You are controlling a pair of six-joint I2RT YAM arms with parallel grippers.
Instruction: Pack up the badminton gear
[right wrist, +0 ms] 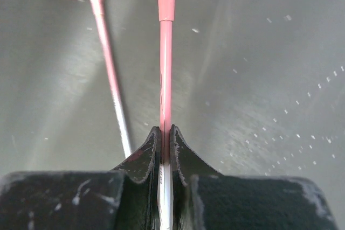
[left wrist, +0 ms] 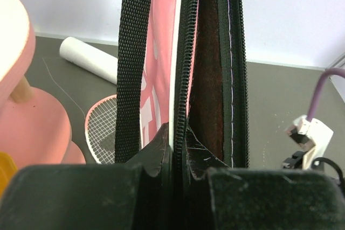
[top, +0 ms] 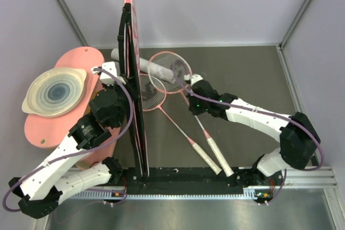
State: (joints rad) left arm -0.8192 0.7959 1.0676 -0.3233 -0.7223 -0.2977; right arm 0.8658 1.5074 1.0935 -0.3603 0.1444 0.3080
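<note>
"So, what were your hands doing?"

"My left gripper (left wrist: 175, 139) was pinched shut on the pink racket-shaped bag (top: 133, 79), right on its zipped rim. The bag stood on edge between my arms, with its black webbing strap (left wrist: 132, 68) down one side and dark lining showing in the gap. My right gripper (right wrist: 165, 139) was clamped on the thin pink shaft of one racket (right wrist: 166, 52), about where the pink turns to white."

"And the other one?"

"The second racket (right wrist: 106, 52) lay beside it on the dark matte table (top: 248, 79), strung heads overlapping, white handles towards my bases. The white tube (top: 153, 68), smooth and round, crossed the heads; I couldn't tell which lay on top."

"Anything in the way?"

"The upright bag walled my left arm off from the rackets. Left of it sat pink rounded boards (top: 81, 60) carrying a ringed white dish (top: 54, 92)."
</note>
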